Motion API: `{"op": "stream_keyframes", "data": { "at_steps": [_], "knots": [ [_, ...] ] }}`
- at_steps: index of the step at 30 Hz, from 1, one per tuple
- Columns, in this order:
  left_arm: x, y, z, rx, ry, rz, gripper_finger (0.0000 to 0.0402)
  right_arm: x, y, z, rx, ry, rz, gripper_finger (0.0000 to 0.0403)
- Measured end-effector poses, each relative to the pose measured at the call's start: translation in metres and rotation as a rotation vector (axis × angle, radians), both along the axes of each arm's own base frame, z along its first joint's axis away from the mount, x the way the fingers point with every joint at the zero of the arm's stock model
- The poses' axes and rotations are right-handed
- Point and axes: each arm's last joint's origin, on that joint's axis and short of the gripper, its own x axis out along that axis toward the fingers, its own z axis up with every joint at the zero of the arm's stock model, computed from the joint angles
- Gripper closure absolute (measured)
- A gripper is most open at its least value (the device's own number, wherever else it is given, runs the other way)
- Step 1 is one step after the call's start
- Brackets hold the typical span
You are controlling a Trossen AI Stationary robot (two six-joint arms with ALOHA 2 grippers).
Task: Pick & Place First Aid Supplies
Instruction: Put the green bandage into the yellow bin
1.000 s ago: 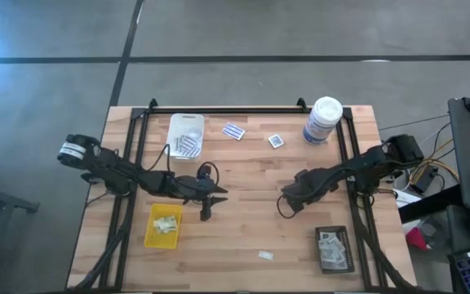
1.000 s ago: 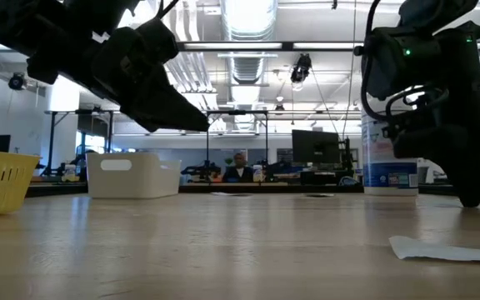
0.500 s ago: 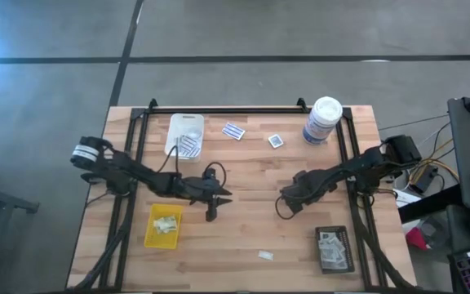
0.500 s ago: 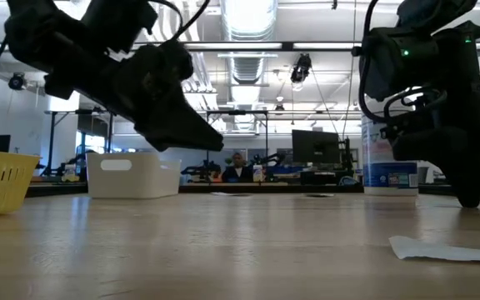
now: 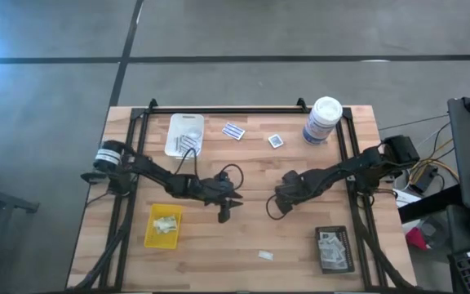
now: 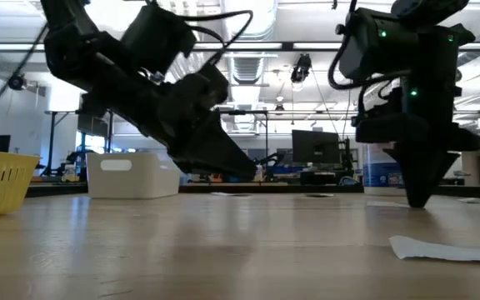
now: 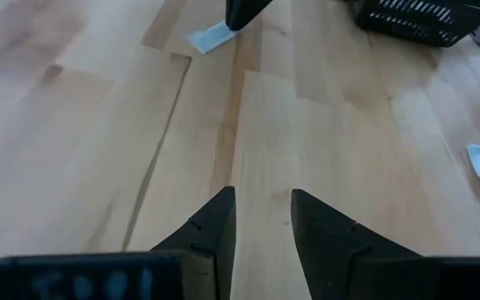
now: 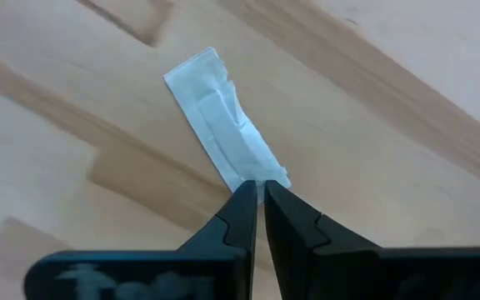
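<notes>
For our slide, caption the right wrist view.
Right end effector pinching the end of a narrow white packet lying on the wooden table.

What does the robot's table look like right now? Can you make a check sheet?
Surface: wooden table.
Job's things: packets in the white tray, yellow tray and black tray; others loose on the wood.
Clutter: canister.
Grippers: left gripper open above wood; right gripper shut on a strip, at its end.
Cables: loops on both arms.
Surroundings: grey floor.
</notes>
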Motion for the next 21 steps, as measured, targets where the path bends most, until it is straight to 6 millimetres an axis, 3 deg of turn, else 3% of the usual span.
{"op": "stream_keyframes", "data": {
  "at_steps": [21],
  "knots": [
    [0.013,0.012,-0.008,-0.030,0.022,0.008,0.0291,0.024,0.003,-0.001,-0.005,-0.229,0.065,0.0376]
  ]
}}
